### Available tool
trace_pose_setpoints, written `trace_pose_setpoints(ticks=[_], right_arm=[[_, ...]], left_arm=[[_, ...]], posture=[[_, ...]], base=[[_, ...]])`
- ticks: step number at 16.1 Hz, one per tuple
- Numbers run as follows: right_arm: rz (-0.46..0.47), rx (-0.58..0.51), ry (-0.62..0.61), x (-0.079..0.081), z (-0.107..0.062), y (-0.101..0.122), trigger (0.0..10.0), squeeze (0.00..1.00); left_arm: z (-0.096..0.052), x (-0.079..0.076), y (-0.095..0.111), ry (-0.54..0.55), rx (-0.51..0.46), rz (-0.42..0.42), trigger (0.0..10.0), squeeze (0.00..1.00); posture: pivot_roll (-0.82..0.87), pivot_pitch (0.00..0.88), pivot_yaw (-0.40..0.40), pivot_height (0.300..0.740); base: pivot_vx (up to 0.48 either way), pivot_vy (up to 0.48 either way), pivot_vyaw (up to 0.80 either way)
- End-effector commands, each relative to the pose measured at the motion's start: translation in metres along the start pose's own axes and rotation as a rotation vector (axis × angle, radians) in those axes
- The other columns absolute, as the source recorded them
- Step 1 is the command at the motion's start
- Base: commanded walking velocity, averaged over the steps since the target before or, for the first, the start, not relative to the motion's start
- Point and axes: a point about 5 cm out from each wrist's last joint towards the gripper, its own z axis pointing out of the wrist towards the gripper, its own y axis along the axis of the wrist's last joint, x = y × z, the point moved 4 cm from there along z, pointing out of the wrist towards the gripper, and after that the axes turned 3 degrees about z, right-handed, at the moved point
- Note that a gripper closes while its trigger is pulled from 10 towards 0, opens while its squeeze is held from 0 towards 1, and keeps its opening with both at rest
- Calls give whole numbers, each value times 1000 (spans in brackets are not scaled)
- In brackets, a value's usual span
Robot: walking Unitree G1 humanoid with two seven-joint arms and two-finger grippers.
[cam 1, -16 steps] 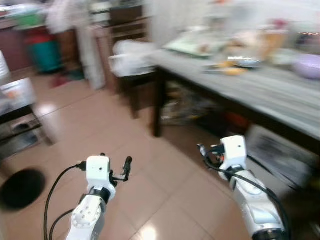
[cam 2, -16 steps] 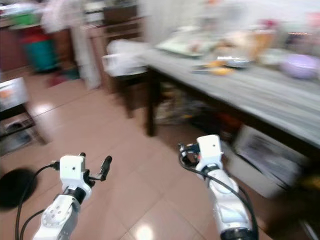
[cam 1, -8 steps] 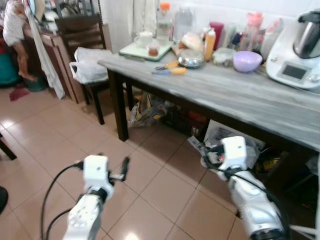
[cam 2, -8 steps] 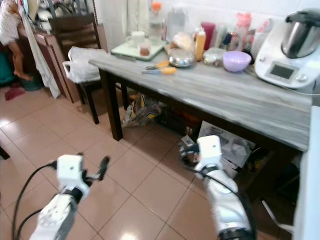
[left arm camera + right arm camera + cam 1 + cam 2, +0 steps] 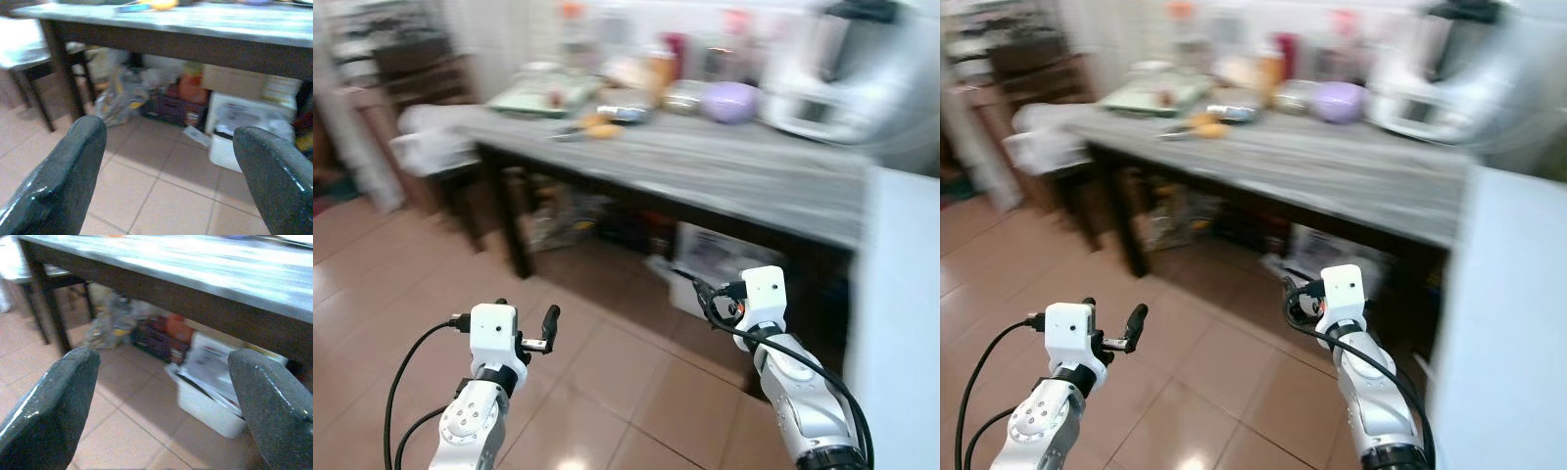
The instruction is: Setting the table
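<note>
I have the left gripper (image 5: pixel 166 171) with its two black fingers spread wide and nothing between them, held at about table-top height over the tan tiled floor (image 5: pixel 597 362). The right gripper (image 5: pixel 161 401) is the same, fingers far apart and holding nothing, aimed under the table.

The long grey wood-grain table with dark legs (image 5: pixel 705 166) stands ahead of both arms. Its long axis runs from my near right away to my far left. On its far side sit a lilac bowl (image 5: pixel 729 101), a white kitchen machine (image 5: pixel 822 78), bottles, and a pale green tray (image 5: pixel 533 95), all blurred. Boxes and bags (image 5: pixel 234 112) are stowed under it.

Against half a second ago, the whole view has swung: the table sits further left, and a blurred white surface (image 5: pixel 901 313) has come in at my right.
</note>
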Motion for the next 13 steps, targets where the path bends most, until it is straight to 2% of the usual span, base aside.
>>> trace_pose_setpoints(ticks=[1,3,5,8,13], right_arm=[[5,-7,-1,2,2,1,10000,0],[5,-9,-4,2,1,1,10000,0],[4,-13,-8,0,1,2,10000,0],[5,-17,-15,-1,0,2,10000,0],[5,-18,-12,1,-2,0,10000,0]], left_arm=[[3,3,6,1,-20,41,10000,0],[5,4,6,-1,-9,57,10000,0],[4,8,8,-10,-16,37,10000,0],[3,10,7,-10,-8,59,10000,0],[-1,4,2,-44,7,62,10000,0]], posture=[[-125,0,29,740],[-126,0,32,740],[-129,0,38,740],[-127,0,43,740],[-125,0,47,740]], base=[[0,0,0],[0,0,0],[139,0,0],[435,0,0],[451,0,0]])
